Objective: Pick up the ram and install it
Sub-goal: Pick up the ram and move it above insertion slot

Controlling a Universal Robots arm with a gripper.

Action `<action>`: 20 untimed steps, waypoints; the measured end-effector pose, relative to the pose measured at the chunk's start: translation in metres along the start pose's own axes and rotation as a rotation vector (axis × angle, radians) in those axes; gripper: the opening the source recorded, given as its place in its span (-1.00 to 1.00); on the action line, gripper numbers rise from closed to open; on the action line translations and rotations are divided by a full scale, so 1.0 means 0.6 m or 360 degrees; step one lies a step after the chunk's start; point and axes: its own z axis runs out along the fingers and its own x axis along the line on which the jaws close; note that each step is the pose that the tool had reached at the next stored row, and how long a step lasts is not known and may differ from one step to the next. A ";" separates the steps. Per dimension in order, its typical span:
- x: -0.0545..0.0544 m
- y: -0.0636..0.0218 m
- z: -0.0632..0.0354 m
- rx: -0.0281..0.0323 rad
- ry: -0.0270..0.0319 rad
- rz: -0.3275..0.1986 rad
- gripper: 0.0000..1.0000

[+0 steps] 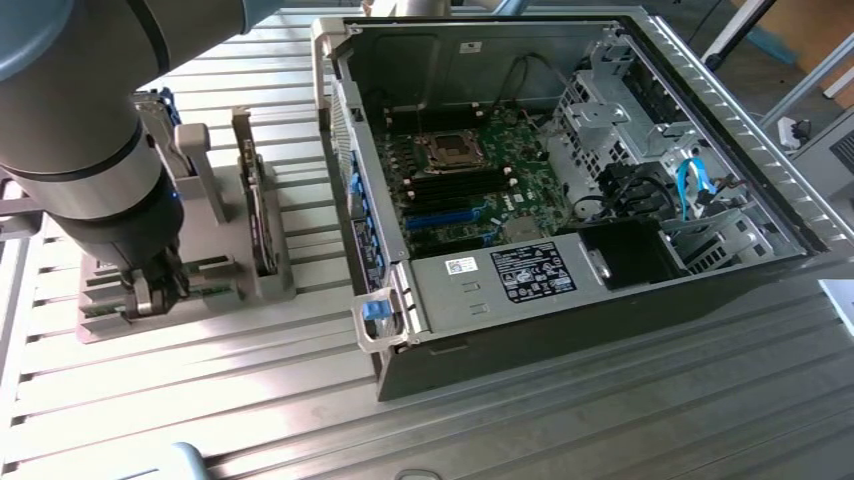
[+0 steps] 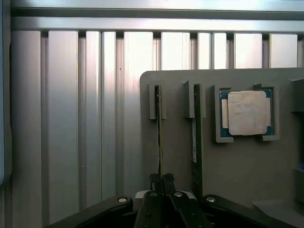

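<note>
The ram (image 2: 159, 128) stands edge-on in a slot of the grey holder (image 2: 176, 142), seen as a thin dark strip. My gripper (image 2: 160, 179) is pinched on its middle, fingers shut against both faces. A second green stick (image 2: 196, 142) stands in the neighbouring slot, untouched. In the exterior view my gripper (image 1: 158, 292) reaches straight down into the holder (image 1: 114, 300) at that view's left, well apart from the open computer case (image 1: 387, 330). The motherboard (image 1: 467, 180) with its dark memory slots lies inside the case.
A square silver processor (image 2: 247, 113) sits in a pocket of the holder beside the sticks. A taller card with a bracket (image 1: 256, 210) stands upright in the holder. The case holds a power supply (image 1: 527, 272) and blue cables (image 1: 687, 185). The table is ribbed metal.
</note>
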 end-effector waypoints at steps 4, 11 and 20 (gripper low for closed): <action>0.000 0.000 -0.005 0.00001 0.00000 0.0000 -0.76; 0.000 0.001 -0.018 0.00001 -0.00001 0.0000 -0.76; -0.001 0.001 -0.040 0.00001 -0.00001 0.0000 -0.76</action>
